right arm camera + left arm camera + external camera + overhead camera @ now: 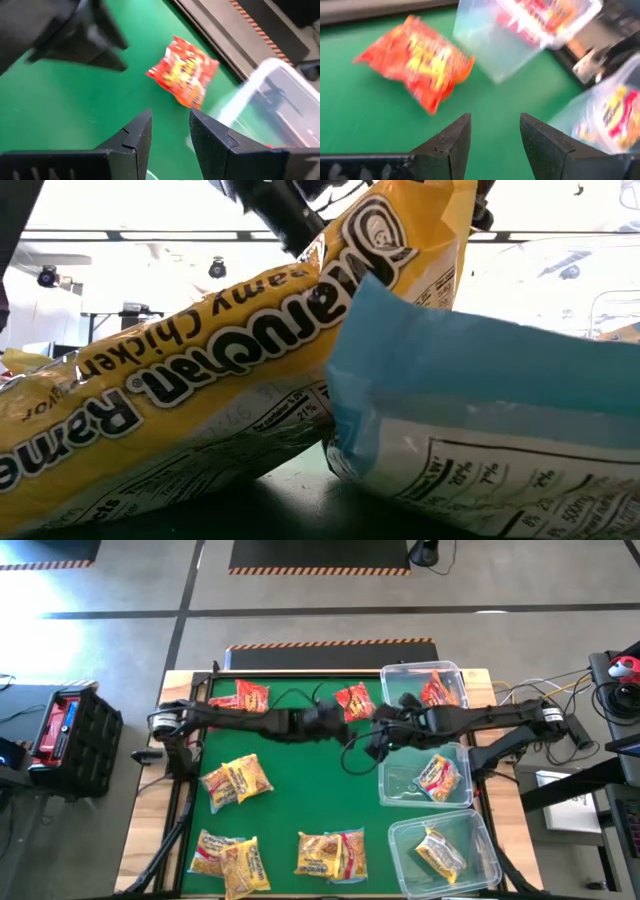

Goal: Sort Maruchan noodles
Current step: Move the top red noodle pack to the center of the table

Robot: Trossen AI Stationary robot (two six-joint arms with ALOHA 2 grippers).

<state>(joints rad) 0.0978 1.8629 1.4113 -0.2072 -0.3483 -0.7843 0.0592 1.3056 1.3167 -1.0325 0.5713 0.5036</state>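
Red packet (417,60) lies ahead of left tool (492,145).

Grey concrete floor (300,590) around the green worktop (300,790), hazard-striped mat (330,643) just behind the worktop, black crate (65,725) left of it, cables (590,690) right

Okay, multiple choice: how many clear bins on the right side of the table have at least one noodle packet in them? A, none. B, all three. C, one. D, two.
B: in the high view the far bin holds a red packet, the middle bin a yellow-and-red one, and the near bin a yellow one.
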